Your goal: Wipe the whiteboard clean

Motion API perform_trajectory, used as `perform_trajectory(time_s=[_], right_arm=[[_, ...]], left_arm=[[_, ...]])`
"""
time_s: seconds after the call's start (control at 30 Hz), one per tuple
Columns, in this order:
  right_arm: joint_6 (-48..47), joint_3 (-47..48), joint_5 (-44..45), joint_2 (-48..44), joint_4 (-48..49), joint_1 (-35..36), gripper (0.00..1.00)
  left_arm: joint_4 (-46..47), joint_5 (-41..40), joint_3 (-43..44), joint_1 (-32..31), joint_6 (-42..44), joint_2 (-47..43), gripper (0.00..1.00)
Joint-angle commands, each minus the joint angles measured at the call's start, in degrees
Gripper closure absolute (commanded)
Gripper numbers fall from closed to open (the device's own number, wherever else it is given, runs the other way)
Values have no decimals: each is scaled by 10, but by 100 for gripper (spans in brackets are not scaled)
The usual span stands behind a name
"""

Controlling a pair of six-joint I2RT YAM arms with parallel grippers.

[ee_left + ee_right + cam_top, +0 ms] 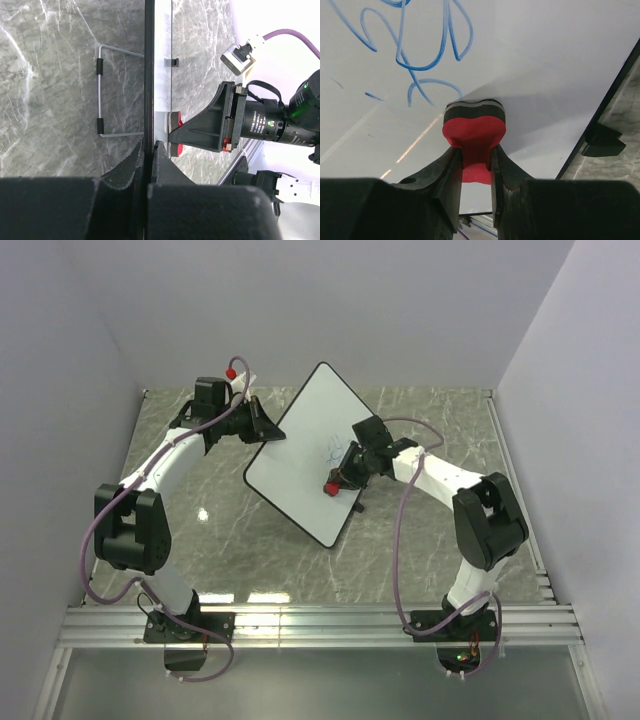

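Top view: you've got 1 whiteboard [300, 445], 1 red eraser [331, 488], 2 end effectors. Board sits mid-tabletop [230, 535], propped at a tilt, one corner aimed at far wall [330, 300]; long axis hard to call.

Left wrist: left end effector [149, 150] pinched narrow on board's black rim; 1 wire stand [100, 90] on board's back side.

Right wrist: right end effector [475, 165] clamps eraser on board face, just below blue scribble [415, 50].

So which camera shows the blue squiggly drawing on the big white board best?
The right wrist view: the blue scribble is in its upper left part, big and sharp. The top view shows it only as a faint, tiny mark. The left wrist view sees the flat white whiteboard edge-on, so no scribble.
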Motion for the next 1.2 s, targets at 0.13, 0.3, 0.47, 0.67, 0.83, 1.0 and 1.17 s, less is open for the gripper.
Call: perform_trajectory(time_s=[0.13, 0.3, 0.47, 0.67, 0.83, 1.0, 1.17], right_arm=[[-35, 123, 16, 104, -94, 3, 100], [-28, 323, 1, 185, -146, -26, 100], [-9, 411, -11, 241, -168, -65, 100], [61, 337, -51, 232, -75, -92, 100], [69, 274, -90, 218, 8, -83, 100], [70, 166, -104, 171, 47, -45, 100], [87, 34, -126, 94, 114, 17, 100]], left_arm=[[-8, -23, -10, -9, 44, -17, 100], [-10, -25, -18, -9, 44, -24, 100], [-11, -26, -30, -9, 45, -38, 100], [-13, -27, -53, -9, 48, -52, 100], [-12, -27, -57, -10, 48, -55, 100], [-16, -26, -44, -10, 49, -44, 100], [-17, -22, -34, -10, 49, -33, 100]])
